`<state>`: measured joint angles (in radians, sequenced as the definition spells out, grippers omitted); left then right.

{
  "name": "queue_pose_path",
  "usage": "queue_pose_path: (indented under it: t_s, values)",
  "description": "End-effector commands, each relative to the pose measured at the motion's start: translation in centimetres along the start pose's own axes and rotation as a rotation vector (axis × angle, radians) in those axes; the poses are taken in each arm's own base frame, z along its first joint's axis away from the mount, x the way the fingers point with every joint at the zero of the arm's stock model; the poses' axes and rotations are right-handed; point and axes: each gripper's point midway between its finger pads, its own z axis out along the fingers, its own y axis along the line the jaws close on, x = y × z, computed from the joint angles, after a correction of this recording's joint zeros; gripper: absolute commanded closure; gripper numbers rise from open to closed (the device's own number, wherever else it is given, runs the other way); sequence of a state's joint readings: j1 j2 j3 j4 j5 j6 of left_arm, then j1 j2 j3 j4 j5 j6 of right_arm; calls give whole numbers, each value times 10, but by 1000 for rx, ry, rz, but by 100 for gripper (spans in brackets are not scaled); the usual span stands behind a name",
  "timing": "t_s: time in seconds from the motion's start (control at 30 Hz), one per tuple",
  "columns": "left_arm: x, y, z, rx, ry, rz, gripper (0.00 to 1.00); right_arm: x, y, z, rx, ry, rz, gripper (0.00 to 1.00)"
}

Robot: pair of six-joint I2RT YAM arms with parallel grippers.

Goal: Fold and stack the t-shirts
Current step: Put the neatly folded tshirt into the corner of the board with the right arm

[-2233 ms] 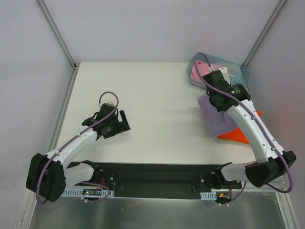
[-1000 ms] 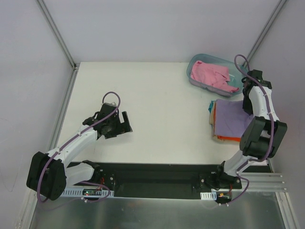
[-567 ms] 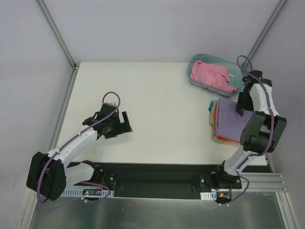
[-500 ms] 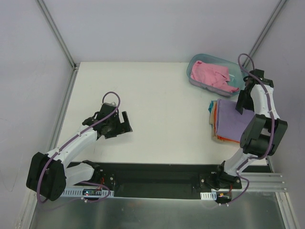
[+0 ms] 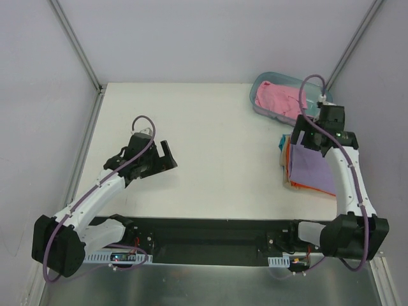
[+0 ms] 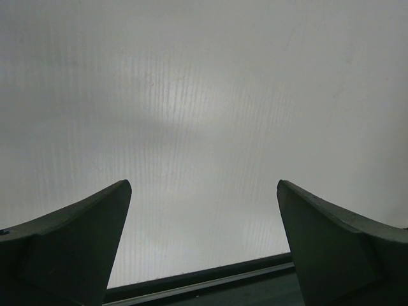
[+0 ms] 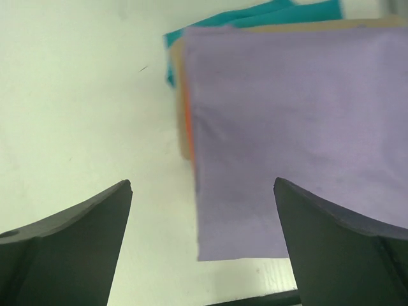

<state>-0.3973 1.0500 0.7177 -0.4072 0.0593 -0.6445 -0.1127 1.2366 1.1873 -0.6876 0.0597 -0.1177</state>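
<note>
Right gripper [image 7: 202,186] spread wide and holding nothing above folded lavender t-shirt [image 7: 287,127] topping stack at right of counter [image 5: 210,127], orange t-shirt [image 7: 189,127] and teal t-shirt [image 7: 255,14] edges showing beneath, pink t-shirt [image 5: 280,101] crumpled in tub [image 5: 253,97] behind, left gripper [image 6: 204,185] spread over counter's left side

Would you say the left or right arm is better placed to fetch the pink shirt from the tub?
Right. The right gripper, open, hovers over the folded stack beside the tub; the left gripper is far across the table.
</note>
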Motion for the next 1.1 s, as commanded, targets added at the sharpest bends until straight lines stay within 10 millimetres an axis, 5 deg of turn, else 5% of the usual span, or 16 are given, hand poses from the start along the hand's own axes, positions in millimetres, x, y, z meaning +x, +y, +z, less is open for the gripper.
queue_pose_path:
  t_s: [0.0, 0.13, 0.5, 0.63, 0.83, 1.07]
  values:
    - [-27, -1, -17, -32, -108, -35, 1, 12, 48, -4, -155, -82, -55, 3]
    - [-31, 4, -23, -56, -139, -56, 1, 28, 100, -12, -340, -158, -112, 3]
    - [-30, 11, -23, -66, -167, -74, 1, 106, 181, 23, -556, -46, -243, 4]
    - [-31, 11, -21, -54, -197, -95, 1, 112, 205, 23, -660, -73, -226, 3]
    - [-17, 17, -11, -24, -190, -132, 1, 114, 221, 13, -757, -142, -239, 3]
    - [-19, 22, -16, -19, -252, -140, 1, 113, 215, 5, -765, -220, -244, 4]
